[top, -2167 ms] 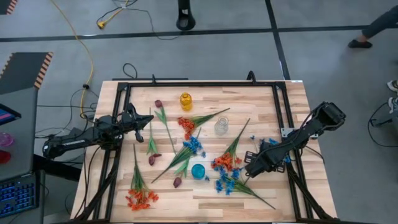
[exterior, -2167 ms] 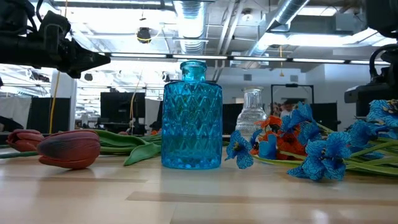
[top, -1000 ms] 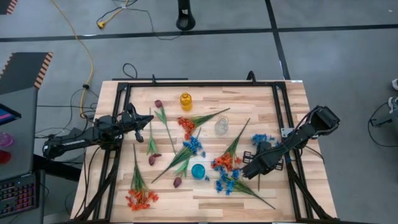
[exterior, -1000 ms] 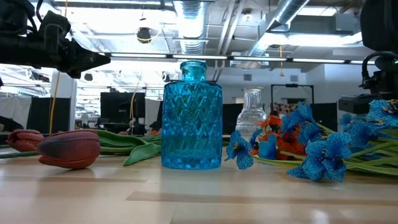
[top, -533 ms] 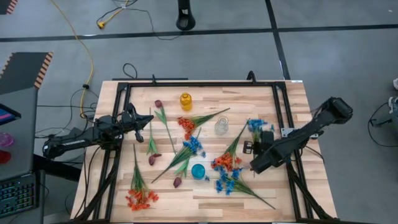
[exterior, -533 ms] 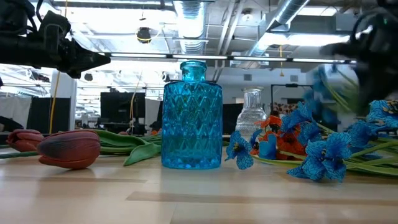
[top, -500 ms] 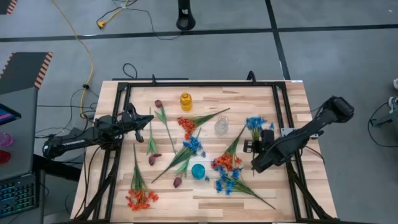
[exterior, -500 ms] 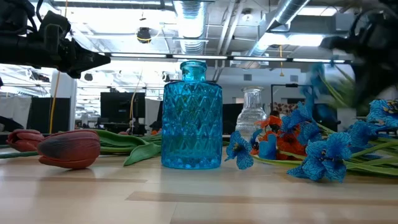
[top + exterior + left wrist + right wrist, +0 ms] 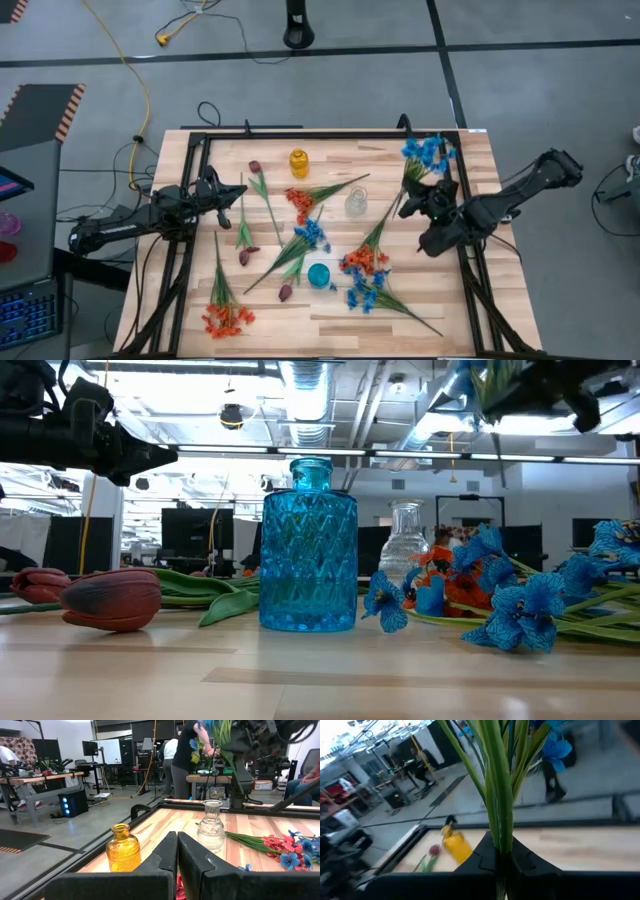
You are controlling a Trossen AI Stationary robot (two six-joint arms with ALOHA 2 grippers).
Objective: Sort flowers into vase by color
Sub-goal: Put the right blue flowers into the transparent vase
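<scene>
My right gripper is up over the table's right side, shut on a blue flower spray whose blossoms reach toward the far edge. The low view shows it high above the table. Other flowers lie flat on the wood: orange sprays, blue sprays and maroon buds. An amber vase, a clear vase and a blue vase stand upright. My left gripper waits shut at the left, holding nothing. My right gripper pinches the spray's bundle of green stems between its two fingers, below the leaves. The stems and leaves run on past the fingertips to the blue blossoms. The whole spray is lifted clear of the table.
A black frame runs around the tabletop. People and desks show in the room beyond. Bare wood lies along the near edge and at the far right.
My right gripper has risen from the table's right side and gone toward the far edge, taking the blue spray with it. The spray, which lay on the wood, is now lifted clear with its blossoms swung up and toward the far edge.
</scene>
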